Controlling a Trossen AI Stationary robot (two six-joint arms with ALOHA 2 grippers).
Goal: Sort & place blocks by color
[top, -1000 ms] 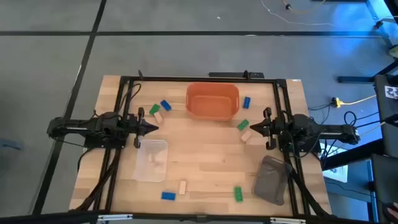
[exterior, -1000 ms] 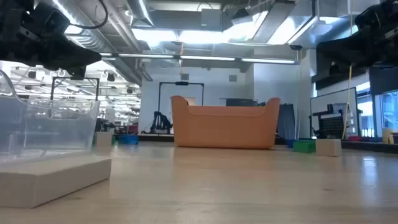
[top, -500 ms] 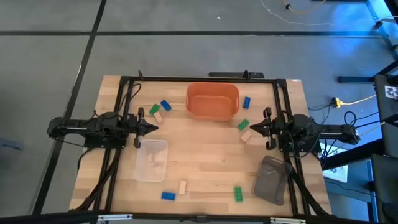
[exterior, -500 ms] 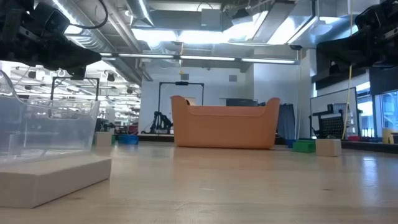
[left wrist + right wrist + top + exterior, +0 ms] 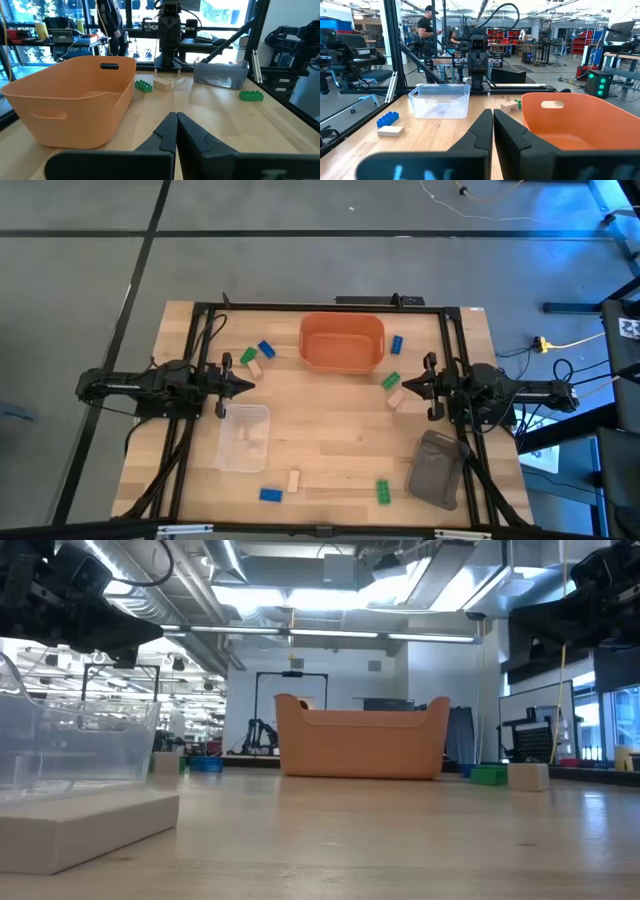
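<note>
With both the left gripper [image 5: 245,385] and right gripper [image 5: 405,388] pressed together and empty above the counter [image 5: 330,430], the scattered blocks [image 5: 393,387] lying close in mixed-colour pairs risk a nudge or wrong pick.

low view: clear tray [image 5: 75,740] cut off at left edge | tan block [image 5: 85,828] beside it partly cut off

A robotics lab: red tool chests [image 5: 517,36], cluttered workbenches [image 5: 65,37], exposed ceiling ducts [image 5: 180,580].
</note>
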